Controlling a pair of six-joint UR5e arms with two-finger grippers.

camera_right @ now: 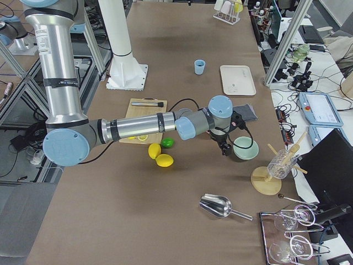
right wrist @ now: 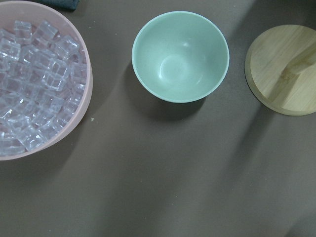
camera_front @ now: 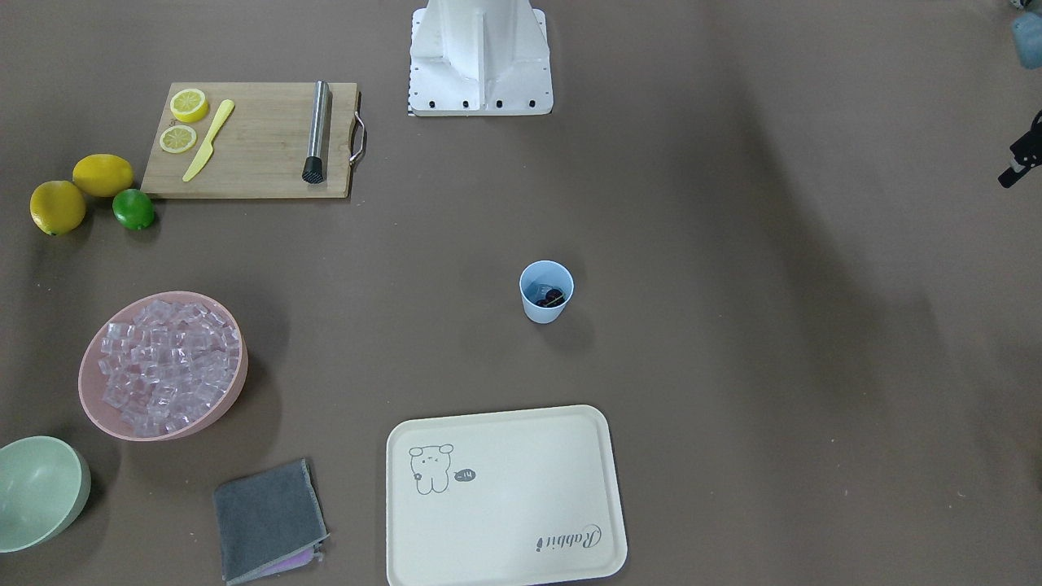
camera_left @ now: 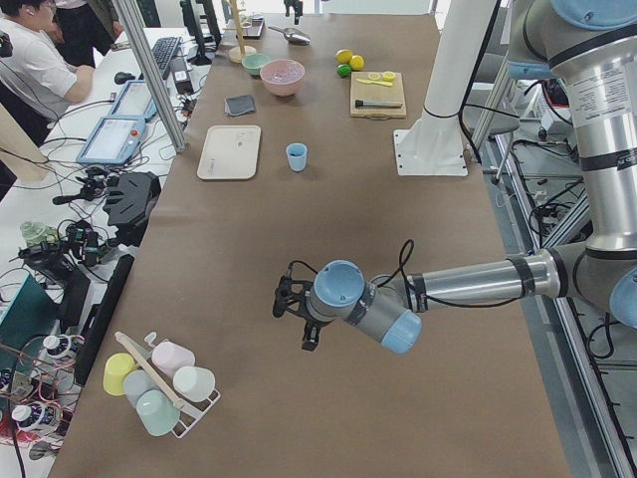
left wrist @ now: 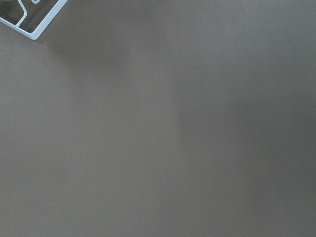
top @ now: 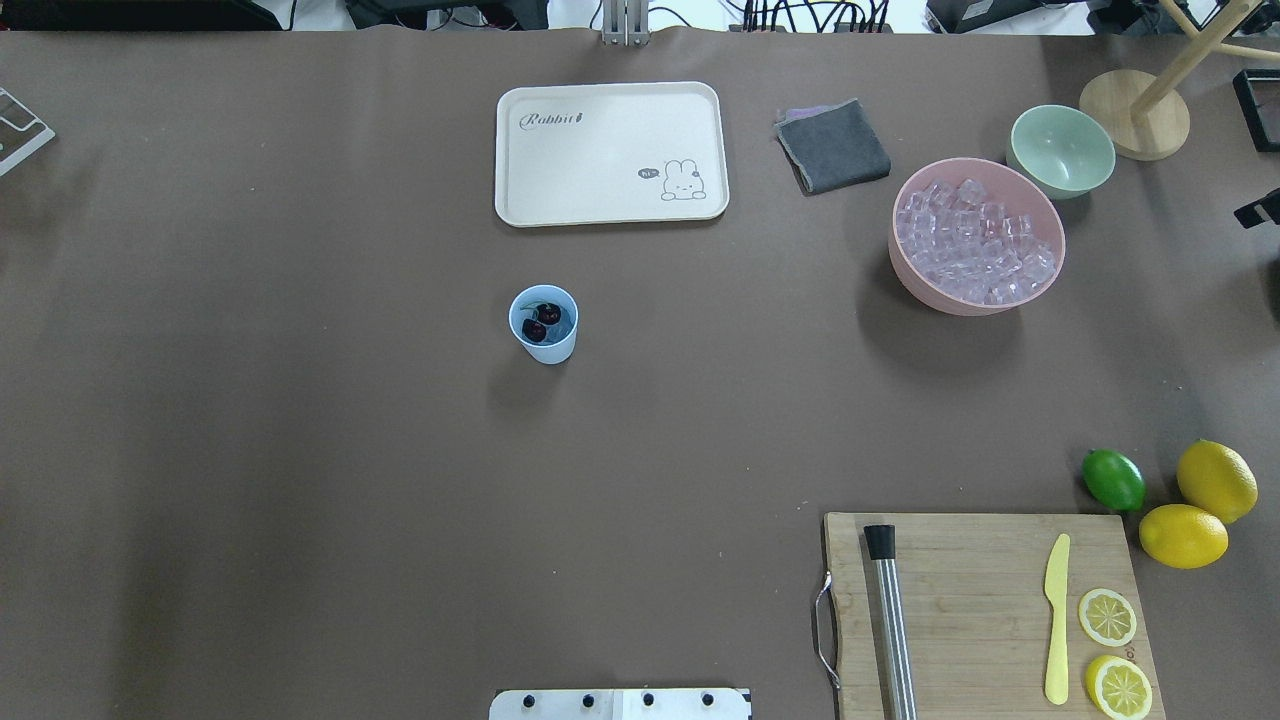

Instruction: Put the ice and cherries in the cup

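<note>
The light blue cup [top: 549, 346] stands upright mid-table, also in the front view [camera_front: 544, 309]. The dark cherries [top: 541, 321] lie inside it [camera_front: 554, 296]; I cannot tell whether ice lies under them. The ice [top: 975, 242] fills a pink bowl [top: 915, 285], also in the right wrist view [right wrist: 29, 94]. My right gripper [camera_right: 226, 144] hovers beside the pale green bowl [right wrist: 180, 57]. My left gripper [camera_left: 294, 314] hangs over bare table far from the cup. Both are open; neither wrist view shows fingers.
A cream tray [top: 610, 150] and grey cloth [top: 833, 145] lie beyond the cup. A cutting board [top: 985, 600] holds a muddler, yellow knife and lemon slices, with a lime [top: 1113, 479] and two lemons beside it. A wooden stand base [right wrist: 284, 69] is near the green bowl.
</note>
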